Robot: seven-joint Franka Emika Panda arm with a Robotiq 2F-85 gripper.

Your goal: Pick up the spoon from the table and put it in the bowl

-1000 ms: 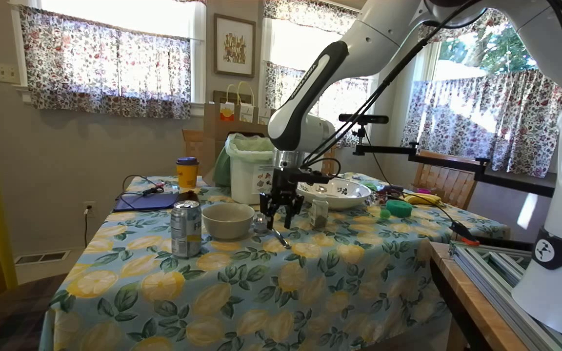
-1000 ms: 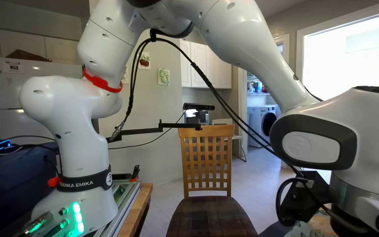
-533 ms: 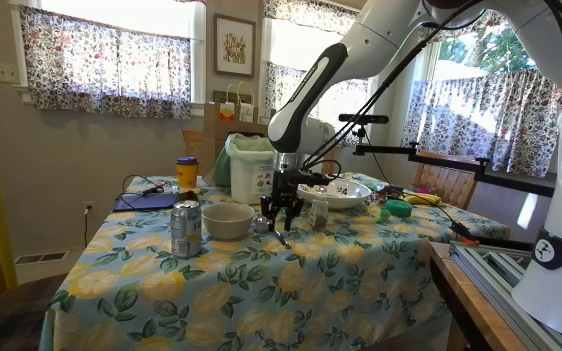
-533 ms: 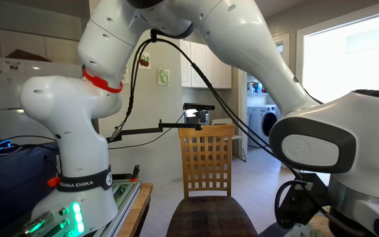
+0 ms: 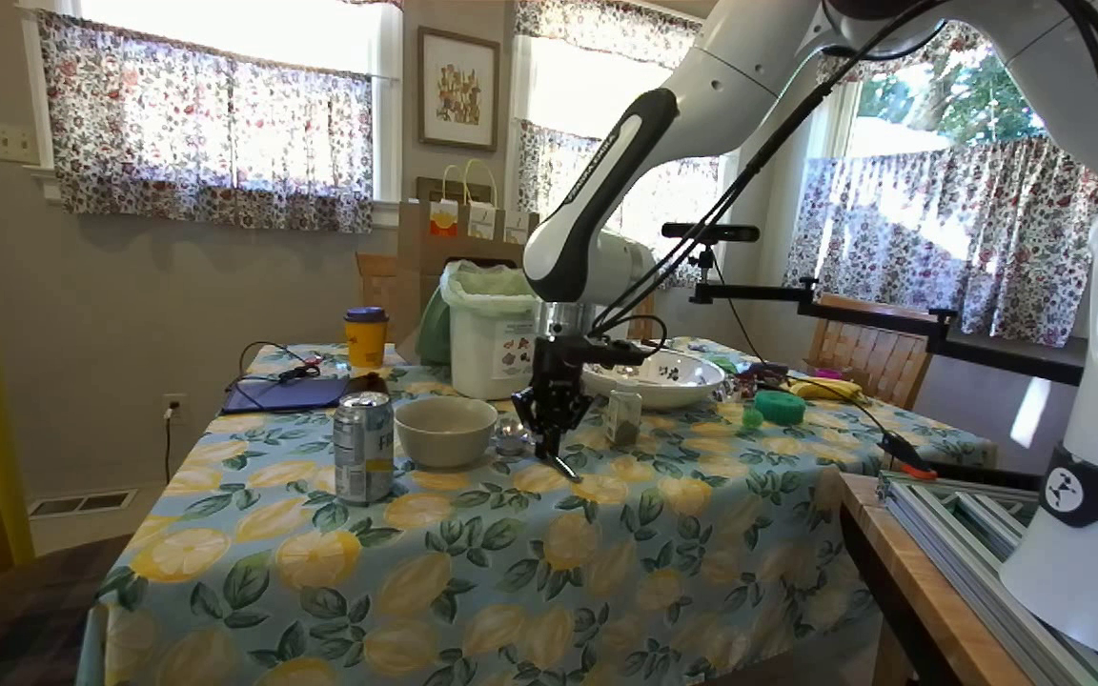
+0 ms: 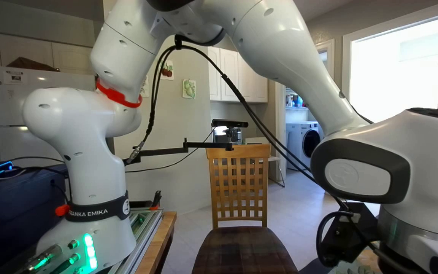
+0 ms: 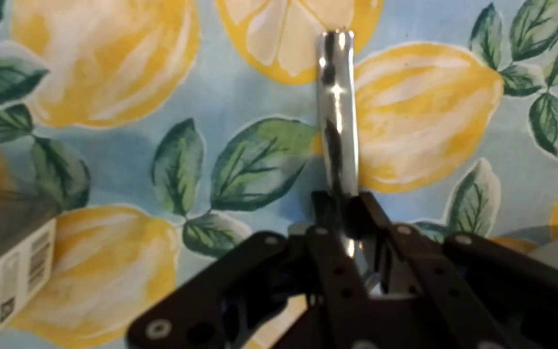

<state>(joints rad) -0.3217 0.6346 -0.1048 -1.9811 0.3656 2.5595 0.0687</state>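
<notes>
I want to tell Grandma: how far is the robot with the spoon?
Done: the gripper is at the spoon. In hand: it looks shut on the spoon in the wrist view; I can't tell whether that's lifted. Left: carrying the spoon to the small grey bowl, which stands apart from it, and letting go.

We recognise here a private home | in an exterior view: flowered curtains (image 5: 211,129) at 10 o'clock, lemon-printed tablecloth (image 5: 358,595) at 7 | in an exterior view: white refrigerator (image 6: 11,108) at 9 o'clock, wall cabinets (image 6: 244,78) near 1, laundry machine (image 6: 295,149) at 3
</notes>
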